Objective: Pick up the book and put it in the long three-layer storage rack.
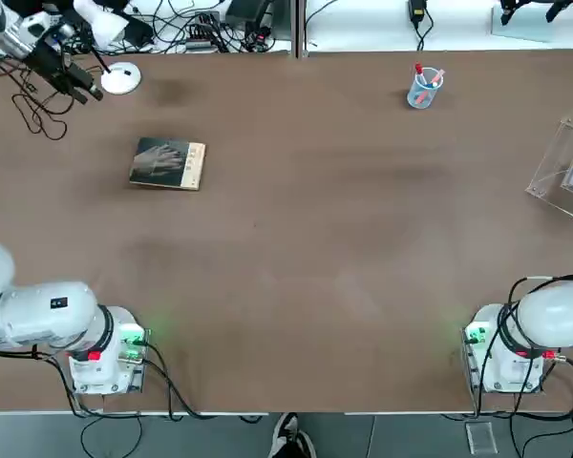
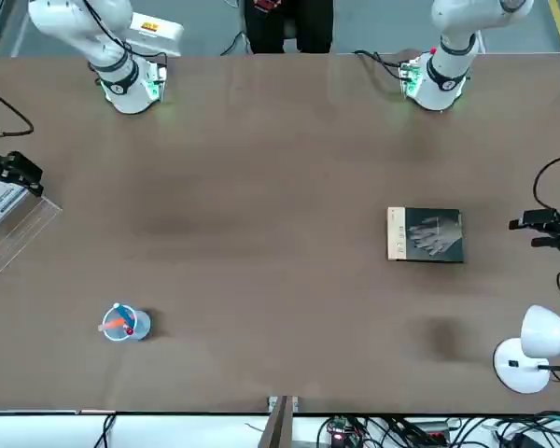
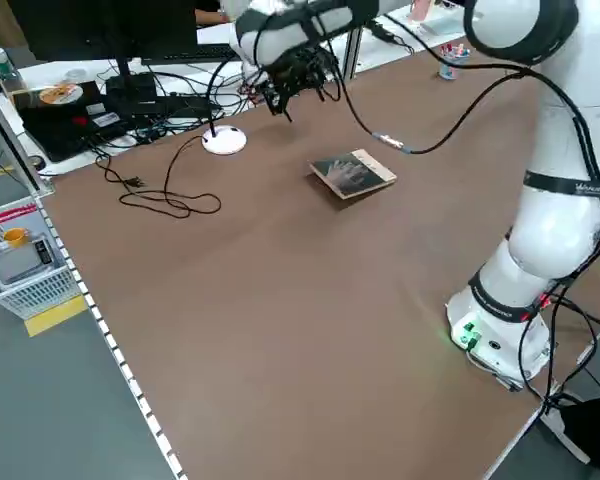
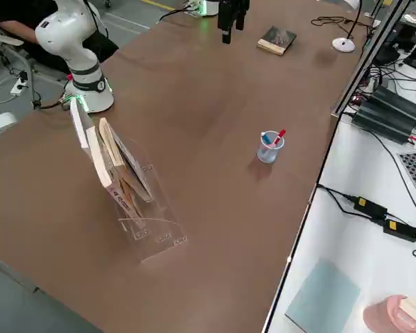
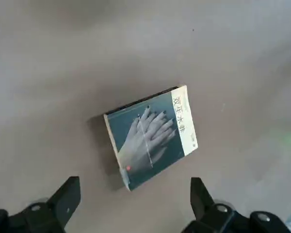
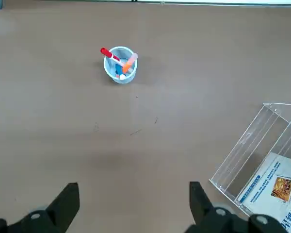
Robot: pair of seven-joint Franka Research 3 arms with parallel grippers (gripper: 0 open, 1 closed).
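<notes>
The book (image 1: 167, 164) lies flat on the brown table at the far left, dark cover up with a pale hand picture and a tan strip; it also shows in the front view (image 2: 426, 234) and the left side view (image 3: 352, 173). My left gripper (image 5: 133, 201) hovers open above the book (image 5: 150, 136), off toward the table's far left corner (image 1: 72, 81), touching nothing. The clear three-layer storage rack (image 1: 565, 167) stands at the right edge, with books in it (image 4: 125, 187). My right gripper (image 6: 133, 204) hangs open high over the table near the rack (image 6: 254, 155), empty.
A clear cup of pens (image 1: 423, 88) stands at the far right. A white desk lamp (image 1: 121, 78) with a trailing black cable stands at the far left corner, just beyond the book. Cables and devices crowd the bench behind the far edge.
</notes>
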